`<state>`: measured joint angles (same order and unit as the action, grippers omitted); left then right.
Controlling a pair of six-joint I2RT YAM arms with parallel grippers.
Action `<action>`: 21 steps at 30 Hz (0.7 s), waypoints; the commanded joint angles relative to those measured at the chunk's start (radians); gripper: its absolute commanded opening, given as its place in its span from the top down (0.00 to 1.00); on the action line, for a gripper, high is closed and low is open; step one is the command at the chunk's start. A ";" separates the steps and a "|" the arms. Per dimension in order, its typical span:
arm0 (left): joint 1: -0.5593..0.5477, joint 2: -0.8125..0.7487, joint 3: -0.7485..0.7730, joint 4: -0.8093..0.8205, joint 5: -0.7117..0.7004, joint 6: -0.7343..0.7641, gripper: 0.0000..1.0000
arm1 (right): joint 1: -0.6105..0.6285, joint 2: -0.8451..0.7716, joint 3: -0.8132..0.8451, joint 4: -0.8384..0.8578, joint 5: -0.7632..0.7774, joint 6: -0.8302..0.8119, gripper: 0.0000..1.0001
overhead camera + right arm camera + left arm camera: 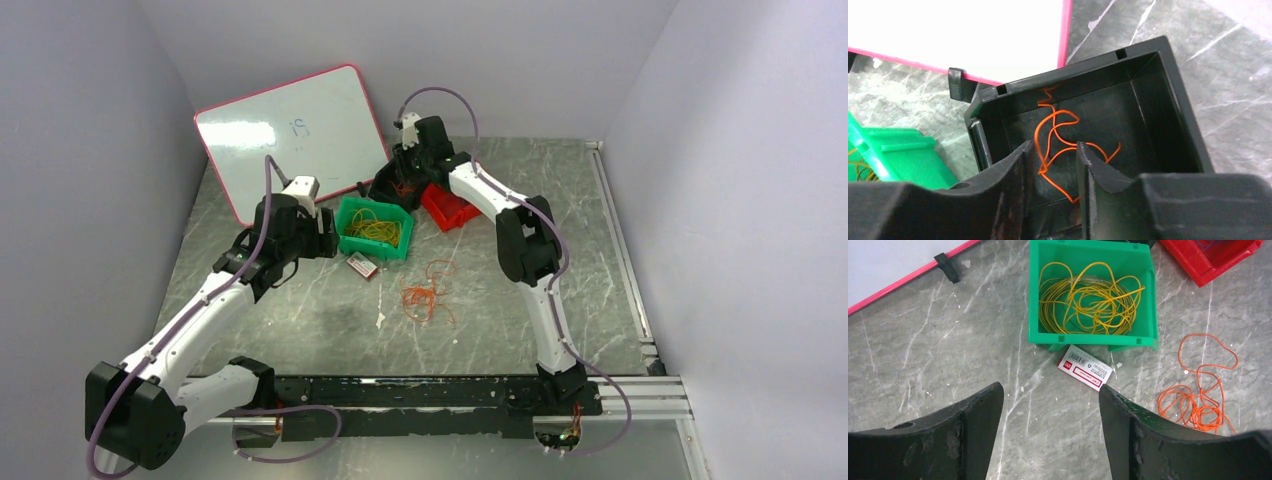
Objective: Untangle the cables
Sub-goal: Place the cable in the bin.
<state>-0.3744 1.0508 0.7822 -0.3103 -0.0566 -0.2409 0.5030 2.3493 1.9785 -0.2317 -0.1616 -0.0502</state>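
Left jaws gape wide; right jaws stand slightly apart around an orange cable [1064,114] whose six-o'clock end they hide inside the black bin [1168,110].

Yellow cables [1087,304] coiled in green bin [1035,295], orange cables [1196,412] tangled on tabletop [943,355]

Grey marbled tabletop [300,320], pale lilac walls [80,150], pink-framed whiteboard [290,140] leaning at back

Three bins on the table [300,310]: the left bin [345,210] holds a coil of cables [378,230], the middle bin [1158,90] sits further back with one strand [1053,120] inside and the right gripper [1054,147] over it, and the right bin [432,200] is beside that. A loose bunch [428,298] lies out front, a packet [362,265] just before the left bin, and a whiteboard [295,135] behind.
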 commanded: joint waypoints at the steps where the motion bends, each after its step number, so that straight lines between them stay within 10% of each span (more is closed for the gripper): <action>1: 0.011 -0.009 0.009 0.025 0.026 0.012 0.26 | -0.005 -0.094 -0.001 0.007 0.016 -0.023 0.56; 14: 0.012 -0.036 -0.005 0.079 0.097 0.002 0.25 | -0.006 -0.517 -0.399 0.168 0.163 0.009 0.41; 21: 0.006 -0.002 0.018 0.164 0.308 -0.078 0.25 | -0.004 -0.738 -0.547 -0.039 0.066 0.037 0.39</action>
<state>-0.3710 1.0306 0.7807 -0.2333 0.0818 -0.2630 0.5026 1.7020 1.4899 -0.1497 -0.0517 -0.0429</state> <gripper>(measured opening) 0.758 0.604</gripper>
